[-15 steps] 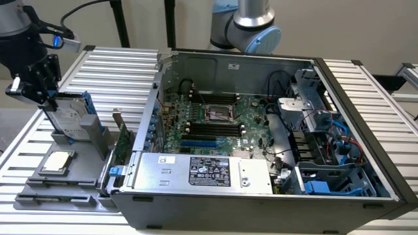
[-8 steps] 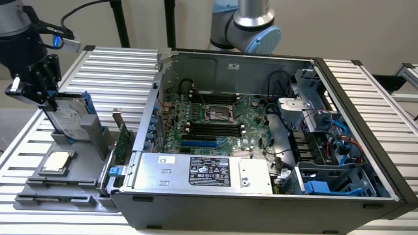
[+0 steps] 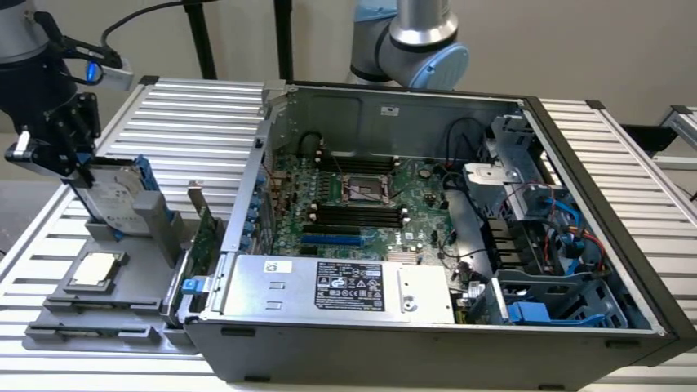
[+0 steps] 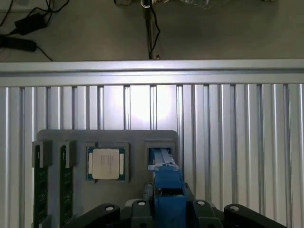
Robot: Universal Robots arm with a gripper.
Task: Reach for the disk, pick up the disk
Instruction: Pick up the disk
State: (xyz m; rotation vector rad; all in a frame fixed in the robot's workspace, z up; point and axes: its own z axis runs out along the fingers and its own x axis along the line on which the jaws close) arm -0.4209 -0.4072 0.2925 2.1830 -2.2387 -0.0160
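Standing up on its edge, the disk (image 3: pixel 114 200) sits in a slot of the grey tray (image 3: pixel 65 314), on the exterior view's left of the open computer case (image 3: pixel 436 347). The gripper (image 3: pixel 78 167) is over it, with its fingers squeezed onto the top of the disk. The disk leans a little. In the wrist view its blue rail goes down into the slot. The small square chip (image 3: pixel 95 269) lies flat in the tray, near the disk. The tray rests on the ribbed metal table (image 3: pixel 185 114).
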